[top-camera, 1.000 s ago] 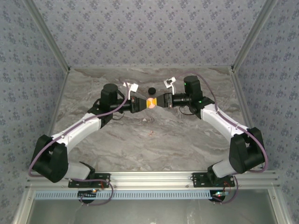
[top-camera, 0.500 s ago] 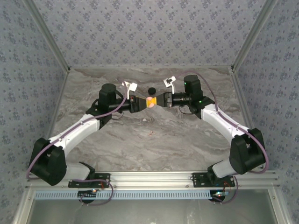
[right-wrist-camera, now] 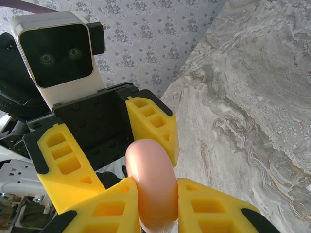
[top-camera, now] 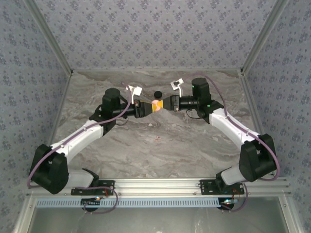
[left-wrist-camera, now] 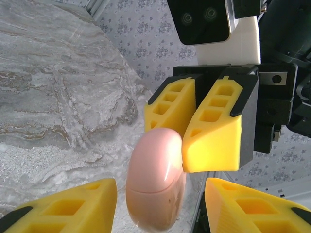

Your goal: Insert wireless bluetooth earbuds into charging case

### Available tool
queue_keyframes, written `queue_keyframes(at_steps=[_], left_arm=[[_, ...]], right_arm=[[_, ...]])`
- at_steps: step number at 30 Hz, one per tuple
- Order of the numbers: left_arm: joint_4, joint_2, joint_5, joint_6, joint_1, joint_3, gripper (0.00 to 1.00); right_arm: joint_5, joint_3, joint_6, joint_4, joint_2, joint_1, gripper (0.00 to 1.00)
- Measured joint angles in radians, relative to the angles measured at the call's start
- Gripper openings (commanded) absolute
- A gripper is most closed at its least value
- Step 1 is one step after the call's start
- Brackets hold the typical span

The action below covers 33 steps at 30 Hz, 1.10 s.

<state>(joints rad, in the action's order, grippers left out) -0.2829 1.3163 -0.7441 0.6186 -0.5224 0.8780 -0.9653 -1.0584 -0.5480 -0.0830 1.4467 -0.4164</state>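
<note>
Right gripper point(right-wrist-camera: 156, 190) is clamped on the charging case point(right-wrist-camera: 150, 167), edge-on, above the marble table point(top-camera: 146, 150) near centre. Left gripper point(left-wrist-camera: 158, 188) sits at the case's 9 o'clock, spread wide, fingers point(left-wrist-camera: 77, 204) flanking it with gaps. Black puck point(top-camera: 157, 94) lies close at the case's 12 o'clock.
</note>
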Motion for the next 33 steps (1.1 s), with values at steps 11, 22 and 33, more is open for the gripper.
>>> queue_keyframes(at_steps=[11,22,33], left_arm=[[-0.03,0.0,0.006,0.024,-0.008,0.0,0.47],[-0.032,0.0,0.027,0.03,-0.008,0.0,0.5],[-0.028,0.0,0.044,0.03,-0.008,0.0,0.5]], right_arm=[[0.007,-0.001,-0.008,-0.005,-0.001,-0.003,0.2],[0.012,-0.001,-0.013,-0.004,-0.001,-0.003,0.2],[0.019,-0.014,-0.013,-0.004,-0.007,-0.005,0.21]])
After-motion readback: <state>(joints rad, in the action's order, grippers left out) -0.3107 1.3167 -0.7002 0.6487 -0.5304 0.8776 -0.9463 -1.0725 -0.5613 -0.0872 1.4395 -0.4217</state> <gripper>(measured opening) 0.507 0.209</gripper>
